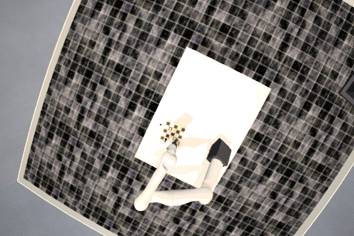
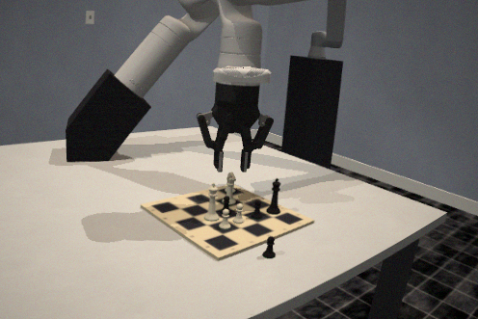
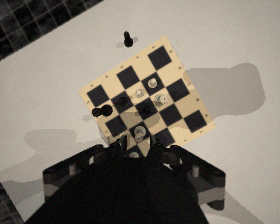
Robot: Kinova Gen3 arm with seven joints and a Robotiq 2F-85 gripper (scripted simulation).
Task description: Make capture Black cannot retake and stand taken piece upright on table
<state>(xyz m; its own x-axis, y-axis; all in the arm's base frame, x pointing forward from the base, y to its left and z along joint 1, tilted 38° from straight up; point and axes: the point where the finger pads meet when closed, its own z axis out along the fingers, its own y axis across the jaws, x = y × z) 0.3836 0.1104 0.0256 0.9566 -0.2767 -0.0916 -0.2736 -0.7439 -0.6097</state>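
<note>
The small chessboard (image 2: 229,218) lies on the white table; it also shows in the wrist view (image 3: 146,97) and the overhead view (image 1: 173,132). My gripper (image 2: 232,168) hangs part-way open and empty, just above a tall white piece (image 2: 231,187) at the board's far edge; in the wrist view that piece (image 3: 140,132) sits right ahead of my fingertips. A second tall white piece (image 2: 212,202), two white pawns (image 2: 225,219) (image 2: 238,213), a tall black piece (image 2: 275,197) and two black pawns (image 2: 257,208) stand on the board. One black pawn (image 2: 269,248) (image 3: 126,38) stands upright on the table beside the board's near corner.
The arm's dark base block (image 2: 103,117) sits at the table's back left and a tall dark box (image 2: 312,107) at the back right. The table edge (image 2: 385,250) drops to a tiled floor on the right.
</note>
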